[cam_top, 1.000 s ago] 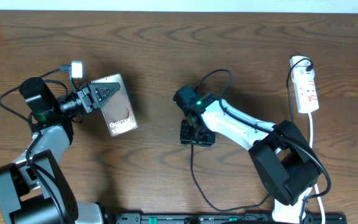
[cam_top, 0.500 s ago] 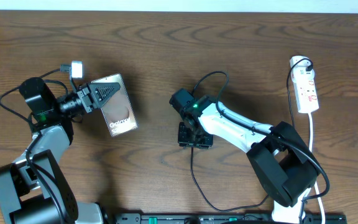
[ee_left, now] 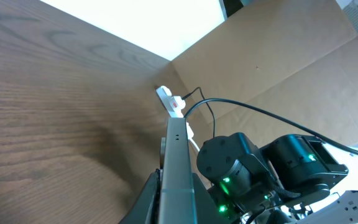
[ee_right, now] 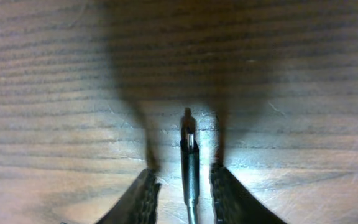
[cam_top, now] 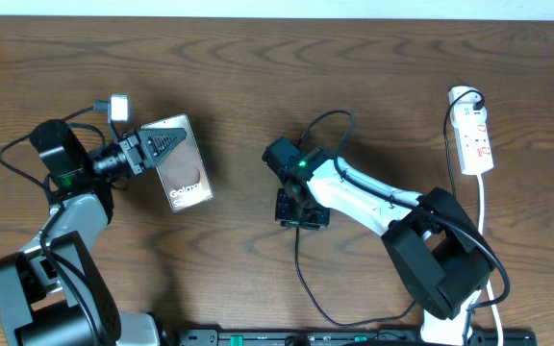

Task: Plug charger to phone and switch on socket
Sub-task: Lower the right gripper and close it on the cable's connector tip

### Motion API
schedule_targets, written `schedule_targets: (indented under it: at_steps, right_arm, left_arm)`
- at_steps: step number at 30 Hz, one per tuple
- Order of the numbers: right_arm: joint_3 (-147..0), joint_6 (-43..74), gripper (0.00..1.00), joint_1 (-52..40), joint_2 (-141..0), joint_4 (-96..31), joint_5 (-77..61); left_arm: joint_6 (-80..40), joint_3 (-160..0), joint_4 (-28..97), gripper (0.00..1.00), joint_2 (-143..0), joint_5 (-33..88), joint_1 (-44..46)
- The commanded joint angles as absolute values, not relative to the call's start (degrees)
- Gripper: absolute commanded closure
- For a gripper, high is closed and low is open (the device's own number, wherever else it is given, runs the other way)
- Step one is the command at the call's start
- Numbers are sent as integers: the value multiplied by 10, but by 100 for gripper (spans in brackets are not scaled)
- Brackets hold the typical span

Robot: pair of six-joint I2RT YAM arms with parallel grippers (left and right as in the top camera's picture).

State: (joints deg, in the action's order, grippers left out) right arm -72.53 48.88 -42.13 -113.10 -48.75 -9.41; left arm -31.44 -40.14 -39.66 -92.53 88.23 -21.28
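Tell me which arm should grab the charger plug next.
Right. The right gripper is down at the table, and the charger plug lies between its open jaws, not yet clamped. The left gripper is shut on the phone, well off to the other side.

Brown wood-grain table (cam_top: 258, 86) looking smooth and matt, slim brownish-grey phone (cam_top: 186, 181) above it gleaming glossy, white oblong plastic power strip (cam_top: 475, 142) on it shining smoothly, thin black charger plug (ee_right: 191, 171) glinting metallic at its tip.
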Motion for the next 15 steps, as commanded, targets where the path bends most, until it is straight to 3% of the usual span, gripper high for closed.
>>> schedule_targets:
  at_steps: [1, 15]
  right_arm:
    - [-713, 493, 76, -427, -1138, -486, -91]
    - [-713, 493, 87, -427, -1138, -486, -91]
  left_arm:
    - [-313, -410, -399, 93, -924, 895, -216]
    - [-313, -410, -399, 92, -924, 895, -216]
